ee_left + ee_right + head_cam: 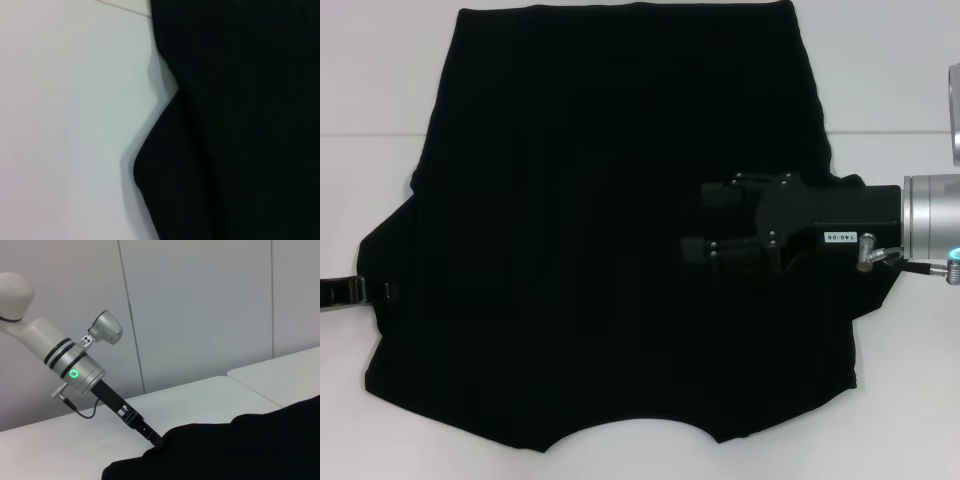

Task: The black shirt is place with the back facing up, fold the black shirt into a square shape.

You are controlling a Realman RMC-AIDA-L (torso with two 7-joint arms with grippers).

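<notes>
Black shirt [600, 230] is lying flat, filling the frame's middle on the white table [900, 70]. Right gripper [705, 222] is hovering over its right half, fingers apart, holding nothing. Left gripper [355, 291] is touching the left-edge sleeve; its grip cannot be told

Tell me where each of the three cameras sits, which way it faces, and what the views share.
Head view: on the robot's head, looking down at the black shirt on the white table; the right gripper reaches over the shirt, and the left gripper meets its edge.
Left wrist view: close above the shirt's edge; no robot parts show.
Right wrist view: low, facing across the table at the left arm.
All three share the shirt and table.
</notes>
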